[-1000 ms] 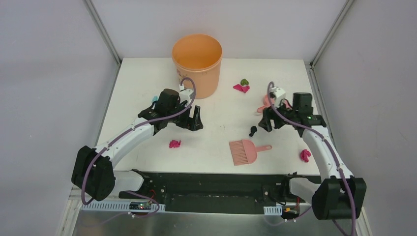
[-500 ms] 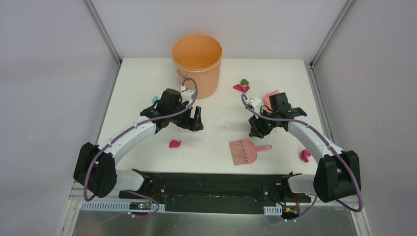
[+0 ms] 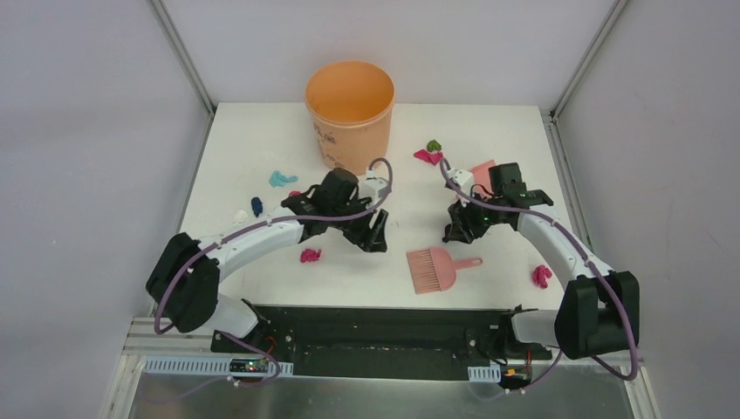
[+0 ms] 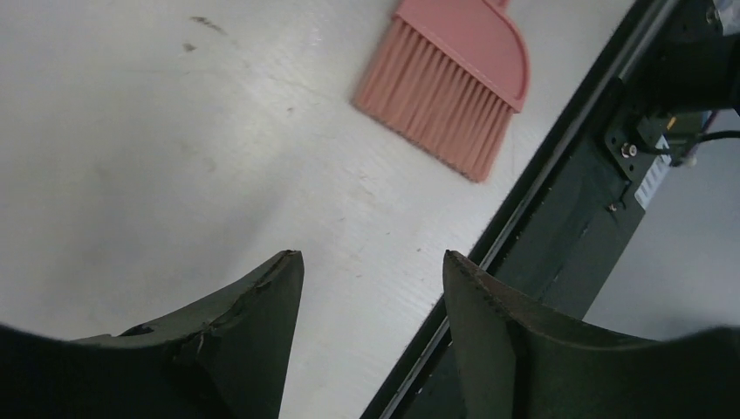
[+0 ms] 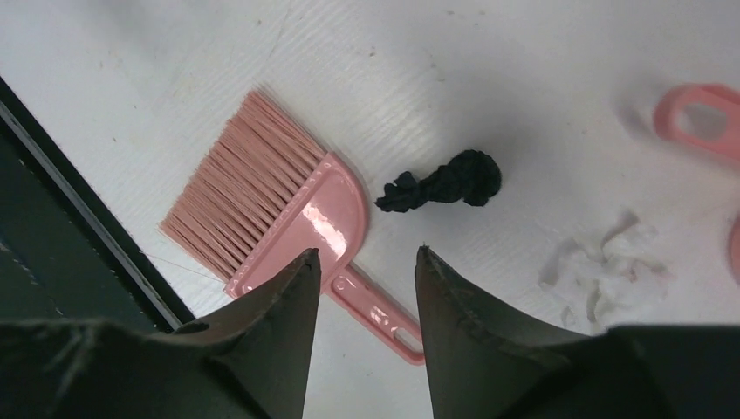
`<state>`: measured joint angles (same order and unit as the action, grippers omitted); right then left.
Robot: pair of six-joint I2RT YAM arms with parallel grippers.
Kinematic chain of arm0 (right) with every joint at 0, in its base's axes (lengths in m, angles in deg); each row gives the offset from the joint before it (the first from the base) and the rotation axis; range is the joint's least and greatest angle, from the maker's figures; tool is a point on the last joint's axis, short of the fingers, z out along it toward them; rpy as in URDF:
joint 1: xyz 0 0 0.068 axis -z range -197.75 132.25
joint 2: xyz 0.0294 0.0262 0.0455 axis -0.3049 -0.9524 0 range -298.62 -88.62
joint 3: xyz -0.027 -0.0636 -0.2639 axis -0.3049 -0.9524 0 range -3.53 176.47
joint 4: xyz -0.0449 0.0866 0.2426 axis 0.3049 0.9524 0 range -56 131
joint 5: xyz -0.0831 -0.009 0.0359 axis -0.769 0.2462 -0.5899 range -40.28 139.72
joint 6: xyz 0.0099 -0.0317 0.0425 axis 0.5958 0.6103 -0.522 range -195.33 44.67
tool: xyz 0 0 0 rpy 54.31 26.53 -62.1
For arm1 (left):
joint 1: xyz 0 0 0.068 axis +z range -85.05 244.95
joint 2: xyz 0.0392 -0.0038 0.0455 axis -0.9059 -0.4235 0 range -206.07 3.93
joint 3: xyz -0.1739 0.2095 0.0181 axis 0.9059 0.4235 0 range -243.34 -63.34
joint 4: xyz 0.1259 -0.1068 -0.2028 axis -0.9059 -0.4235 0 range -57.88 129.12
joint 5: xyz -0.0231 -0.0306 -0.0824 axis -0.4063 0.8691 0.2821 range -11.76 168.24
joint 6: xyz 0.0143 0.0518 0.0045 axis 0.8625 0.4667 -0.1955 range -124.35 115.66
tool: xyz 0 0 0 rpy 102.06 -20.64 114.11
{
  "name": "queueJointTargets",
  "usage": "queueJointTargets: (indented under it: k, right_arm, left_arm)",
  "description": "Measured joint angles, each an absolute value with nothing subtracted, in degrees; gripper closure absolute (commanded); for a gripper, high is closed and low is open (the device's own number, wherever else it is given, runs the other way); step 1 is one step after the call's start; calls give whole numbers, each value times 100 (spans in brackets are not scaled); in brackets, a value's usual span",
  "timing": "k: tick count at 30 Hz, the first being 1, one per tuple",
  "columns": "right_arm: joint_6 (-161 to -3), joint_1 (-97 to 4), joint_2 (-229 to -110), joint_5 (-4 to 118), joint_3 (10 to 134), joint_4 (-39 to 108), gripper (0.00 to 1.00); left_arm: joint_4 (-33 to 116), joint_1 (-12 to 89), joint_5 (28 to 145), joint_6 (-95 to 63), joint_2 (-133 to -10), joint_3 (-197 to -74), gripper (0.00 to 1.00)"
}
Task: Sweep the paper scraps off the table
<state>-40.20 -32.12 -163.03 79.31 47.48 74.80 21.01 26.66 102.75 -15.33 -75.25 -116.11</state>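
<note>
Top external: no sweeping done, judging by layout. Brush (image 3: 430, 269) lies free by the worktop (image 3: 410, 196) near edge. Scraps (image 3: 310, 255) all loose: magenta near, black one (image 5: 445, 185) mid, teal and green far. Tiny crumpled wads. Left gripper (image 4: 371, 262) wide, right gripper (image 5: 362, 253) half-open; both empty.

Enclosure from above. Plain grey walls (image 3: 78, 131) stand on three sides, with slanting metal posts (image 3: 181, 57) at the rear corners. A white matte worktop (image 3: 253, 140) spans between them. A black rail (image 3: 384, 327) and a metal ledge (image 3: 393, 397) border its near edge. Lighting is even and diffuse.
</note>
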Motion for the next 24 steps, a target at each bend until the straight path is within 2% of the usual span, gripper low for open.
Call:
queueJointTargets:
  k: [5,10,14,17,24]
  right_arm:
    - [-4627,-2192,-16056,8615,4931,7438,47]
    - [-5161,-1759,-15641,8755,4940,7211,46]
    - [-5357,-1652,-15457,8626,4940,7086,46]
    - [-5469,-1543,-15398,8429,4940,6999,46]
    - [-5644,-1232,-15381,8342,4940,6957,45]
  left_arm:
    - [1896,1954,10330,-1402,-8316,-12157,42]
    - [1406,1438,9777,-1091,-8884,-12848,41]
    - [1041,955,9423,-575,-9767,-13952,51]
    - [853,754,9348,-95,-10541,-14798,54]
    - [510,730,9355,587,-11341,-15364,59]
